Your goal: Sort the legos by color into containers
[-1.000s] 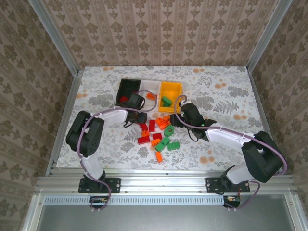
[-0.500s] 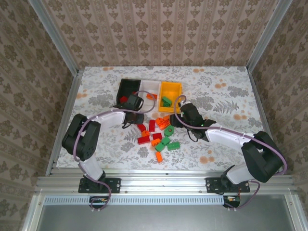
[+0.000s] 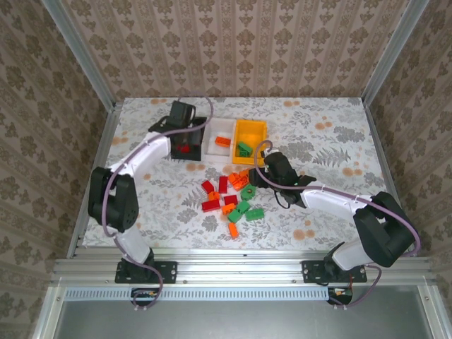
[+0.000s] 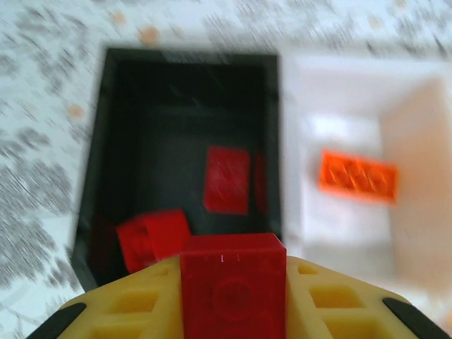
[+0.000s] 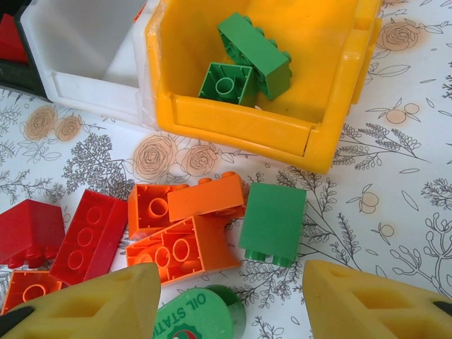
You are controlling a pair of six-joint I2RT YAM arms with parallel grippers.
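Observation:
My left gripper [image 4: 233, 267] is shut on a red lego [image 4: 233, 296] and hangs over the black container [image 4: 113, 141], which holds two red legos [image 4: 227, 180]. From above, the left gripper [image 3: 185, 141] sits over the black container [image 3: 201, 147]. Beside it, the white container [image 4: 424, 141] holds an orange lego [image 4: 357, 176]. My right gripper [image 5: 233, 311] stands open low over the loose pile, with a green lego [image 5: 274, 222] and orange legos [image 5: 180, 254] just ahead of its fingers. The yellow container [image 5: 240, 123] holds two green legos [image 5: 254, 44].
Loose red, orange and green legos [image 3: 229, 194] lie in the middle of the table, in front of the containers. A round green piece with lettering [image 5: 198, 316] lies between my right fingers. Red legos [image 5: 88, 236] lie left of the orange ones. Patterned walls close in the table.
My left gripper closed on a red lego at the pile's left edge and carried it back and left, over the black container. The right arm has not moved.

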